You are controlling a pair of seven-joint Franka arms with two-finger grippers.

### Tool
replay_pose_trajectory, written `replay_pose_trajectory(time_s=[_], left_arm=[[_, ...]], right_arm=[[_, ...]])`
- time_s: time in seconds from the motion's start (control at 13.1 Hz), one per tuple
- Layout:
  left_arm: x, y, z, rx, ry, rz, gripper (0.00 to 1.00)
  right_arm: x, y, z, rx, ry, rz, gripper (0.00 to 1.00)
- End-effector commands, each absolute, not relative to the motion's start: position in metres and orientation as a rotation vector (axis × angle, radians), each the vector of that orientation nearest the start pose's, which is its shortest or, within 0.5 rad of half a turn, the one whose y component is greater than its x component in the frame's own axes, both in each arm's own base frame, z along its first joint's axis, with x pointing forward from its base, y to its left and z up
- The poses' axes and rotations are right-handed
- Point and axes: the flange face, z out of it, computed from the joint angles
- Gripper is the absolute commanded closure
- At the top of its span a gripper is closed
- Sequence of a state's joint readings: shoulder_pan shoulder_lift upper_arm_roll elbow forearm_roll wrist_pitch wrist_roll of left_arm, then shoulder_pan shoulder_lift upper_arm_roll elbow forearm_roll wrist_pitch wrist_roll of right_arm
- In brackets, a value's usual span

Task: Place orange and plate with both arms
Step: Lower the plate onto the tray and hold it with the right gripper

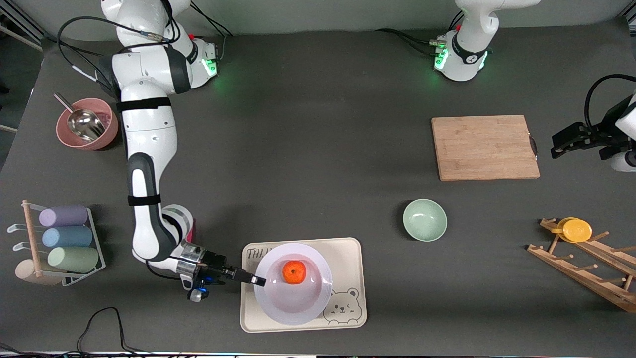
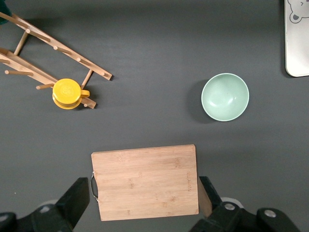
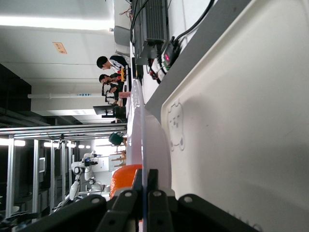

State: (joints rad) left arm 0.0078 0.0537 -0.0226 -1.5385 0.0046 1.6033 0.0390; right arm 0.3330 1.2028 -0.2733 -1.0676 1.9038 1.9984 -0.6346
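One orange (image 1: 293,272), bright and dimpled, sits in one glossy lavender-white plate (image 1: 293,308) held above the bear tray (image 1: 348,263) atop a dark grey table (image 1: 298,149); the right gripper (image 1: 258,281) pinches the plate's nine-o'clock rim. Left wrist view: the left gripper (image 2: 145,205), fingers spread, waits over one cutting board (image 2: 145,181). Right wrist view: fingers (image 3: 133,200) clamp the rim.

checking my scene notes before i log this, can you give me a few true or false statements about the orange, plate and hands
1. The orange lies in the plate. True.
2. The plate sits on the wooden cutting board. False: it is held above the cream bear tray.
3. The right hand is shut on the plate's rim. True.
4. The left hand holds the mint bowl. False: it is open, holding nothing, above the board.
5. The yellow cup hangs on the wooden rack. True.
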Motion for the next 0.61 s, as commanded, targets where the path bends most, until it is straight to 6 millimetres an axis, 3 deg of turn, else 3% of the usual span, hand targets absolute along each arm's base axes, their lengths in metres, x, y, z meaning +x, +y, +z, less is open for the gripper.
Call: replay_pose_trajectory(time_s=[0.0, 0.23, 0.53], left_arm=[[0.570, -0.008, 0.615, -3.142, 0.104, -0.031, 0.00], [0.570, -0.009, 0.615, -3.142, 0.106, -0.034, 0.00], [0.571, -0.008, 0.613, -3.143, 0.103, -0.031, 0.00]], right_arm=[[0.767, 0.194, 0.113, -1.780, 0.271, -0.299, 1.00], [0.761, 0.197, 0.093, -1.809, 0.217, -0.349, 1.00], [0.757, 0.203, 0.087, -1.799, 0.222, -0.347, 1.00]])
